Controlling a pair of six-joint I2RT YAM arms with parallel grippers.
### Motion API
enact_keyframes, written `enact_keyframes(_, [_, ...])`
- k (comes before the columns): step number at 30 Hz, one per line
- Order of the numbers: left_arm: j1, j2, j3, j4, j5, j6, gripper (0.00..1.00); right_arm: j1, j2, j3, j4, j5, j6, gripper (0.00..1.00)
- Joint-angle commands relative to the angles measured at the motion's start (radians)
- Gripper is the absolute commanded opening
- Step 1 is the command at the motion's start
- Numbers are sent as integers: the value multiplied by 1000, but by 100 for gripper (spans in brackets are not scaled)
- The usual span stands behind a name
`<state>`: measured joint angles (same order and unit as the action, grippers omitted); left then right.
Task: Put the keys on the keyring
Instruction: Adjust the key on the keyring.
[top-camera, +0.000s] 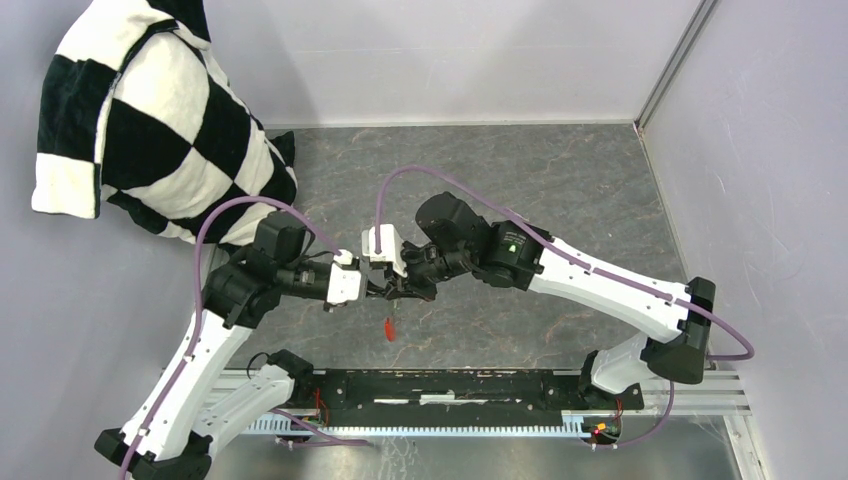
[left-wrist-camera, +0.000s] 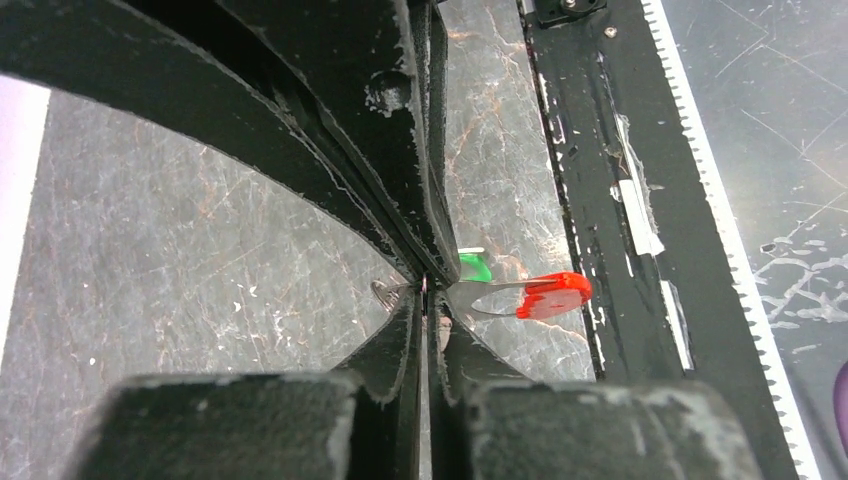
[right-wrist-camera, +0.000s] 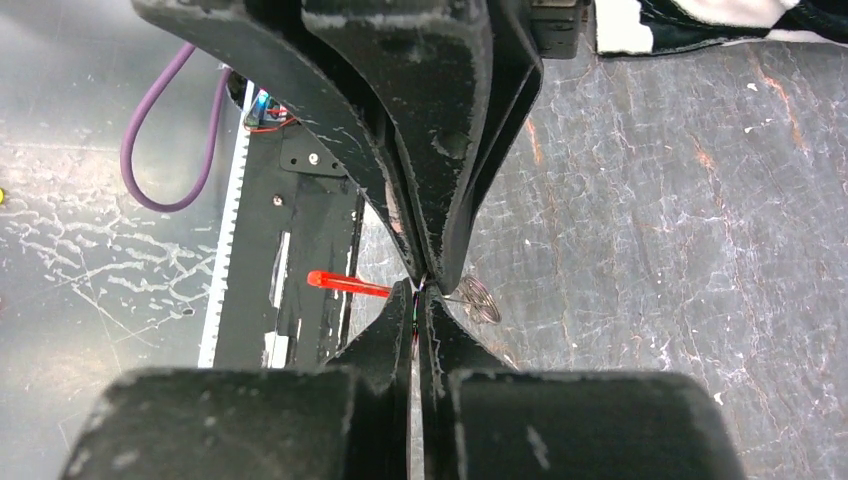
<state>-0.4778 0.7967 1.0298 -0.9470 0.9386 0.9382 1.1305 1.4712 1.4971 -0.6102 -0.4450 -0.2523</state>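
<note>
My two grippers meet tip to tip above the table's middle. The left gripper (top-camera: 383, 291) (left-wrist-camera: 425, 292) is shut on the keyring, whose thin metal ring (left-wrist-camera: 385, 293) (right-wrist-camera: 481, 299) sticks out beside the fingertips. Its red tag (top-camera: 388, 328) (left-wrist-camera: 553, 295) (right-wrist-camera: 345, 284) hangs below. The right gripper (top-camera: 402, 291) (right-wrist-camera: 418, 290) is shut, with the green key's head (left-wrist-camera: 475, 268) poking out beside its tip. Only a thin sliver shows between its fingers. The blue key is out of view.
A black-and-white checkered cushion (top-camera: 150, 120) leans at the back left. The black rail (top-camera: 450, 385) with the arm bases runs along the near edge. Purple cables (top-camera: 440, 180) loop over both arms. Grey walls close the left, back and right sides.
</note>
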Motion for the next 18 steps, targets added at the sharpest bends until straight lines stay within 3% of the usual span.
enact_keyframes(1, [-1, 18, 49, -68, -4, 104, 2, 12, 14, 79, -15, 1, -20, 0])
enact_keyframes(3, [-1, 21, 55, -75, -10, 121, 2, 15, 22, 95, -30, 4, -23, 1])
enact_keyframes(6, [-1, 18, 53, -76, -22, 139, 2, 17, 26, 110, -35, 16, -21, 11])
enact_keyframes(9, [-1, 8, 44, -73, -21, 142, 2, 14, -6, 91, 6, 42, 4, 31])
enact_keyframes(12, [-1, -19, 16, 16, -7, 16, 2, -12, -87, 4, 121, 40, 58, 48])
enact_keyframes(18, [-1, -125, -74, 319, 12, -281, 2, -135, -289, -285, 444, -76, 274, 60])
